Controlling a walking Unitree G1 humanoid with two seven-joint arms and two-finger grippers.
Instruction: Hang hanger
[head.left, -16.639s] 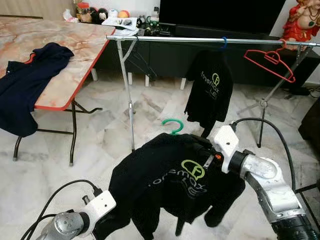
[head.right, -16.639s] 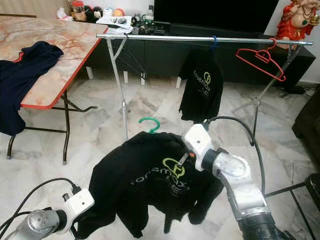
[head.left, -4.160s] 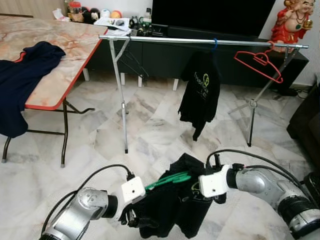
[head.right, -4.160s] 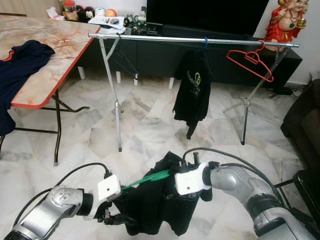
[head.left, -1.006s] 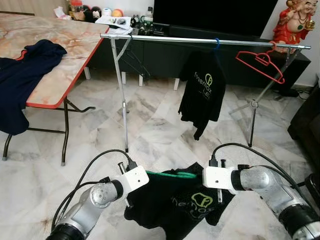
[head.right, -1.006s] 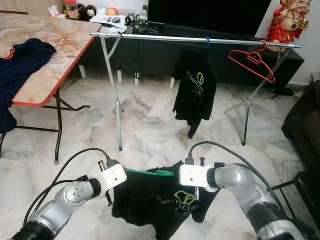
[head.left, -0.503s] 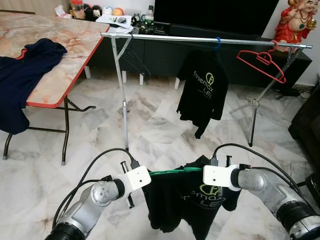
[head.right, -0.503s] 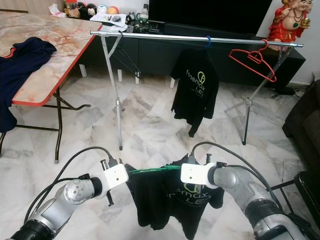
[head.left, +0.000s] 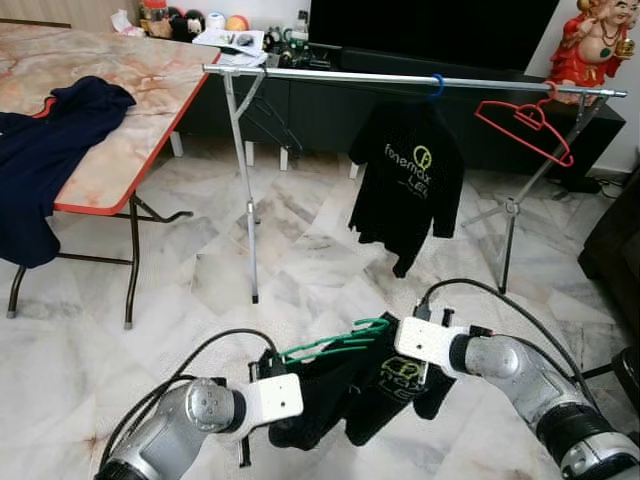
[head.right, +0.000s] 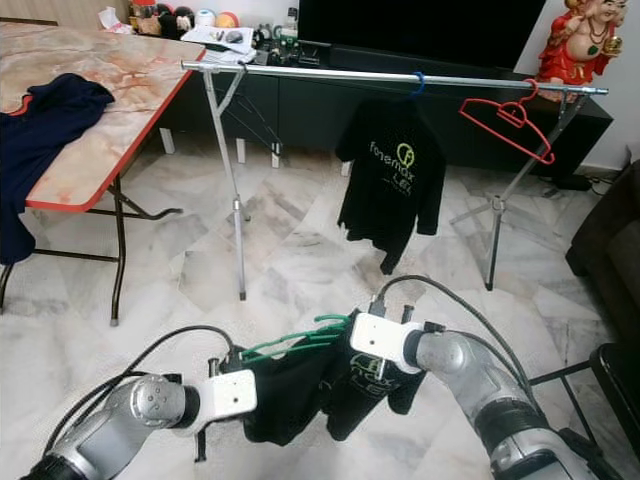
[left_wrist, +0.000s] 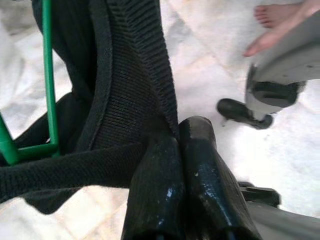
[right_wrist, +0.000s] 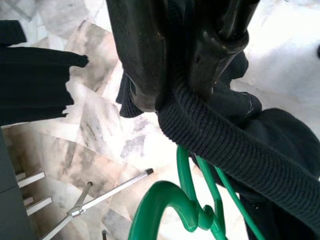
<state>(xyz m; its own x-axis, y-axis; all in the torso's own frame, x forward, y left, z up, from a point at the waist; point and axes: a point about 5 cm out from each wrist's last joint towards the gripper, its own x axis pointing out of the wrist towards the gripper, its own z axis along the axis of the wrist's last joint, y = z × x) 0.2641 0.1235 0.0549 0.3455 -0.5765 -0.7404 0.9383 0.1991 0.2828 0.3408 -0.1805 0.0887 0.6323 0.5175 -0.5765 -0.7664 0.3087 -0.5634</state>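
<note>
A black shirt (head.left: 335, 395) with a green logo hangs bunched low in front of me on a green hanger (head.left: 335, 342). My left gripper (left_wrist: 177, 132) is shut on the shirt's ribbed collar edge, at the shirt's left side (head.left: 290, 405). My right gripper (right_wrist: 182, 85) is shut on the ribbed collar too, at the shirt's right side (head.left: 390, 360). The hanger's hook (right_wrist: 170, 205) shows just past the right fingers. The silver rail (head.left: 330, 74) stands ahead, well above the shirt.
On the rail hang another black shirt (head.left: 410, 175) on a blue hook and a bare red hanger (head.left: 525, 120). A marble-topped table (head.left: 130, 130) with a dark blue garment (head.left: 45, 150) stands to the left. A person's bare foot (left_wrist: 270, 20) rests on the floor nearby.
The shirt was stretched flat between the grippers; now it hangs bunched, the left gripper sits lower, and the green hanger tilts up toward the right gripper.
</note>
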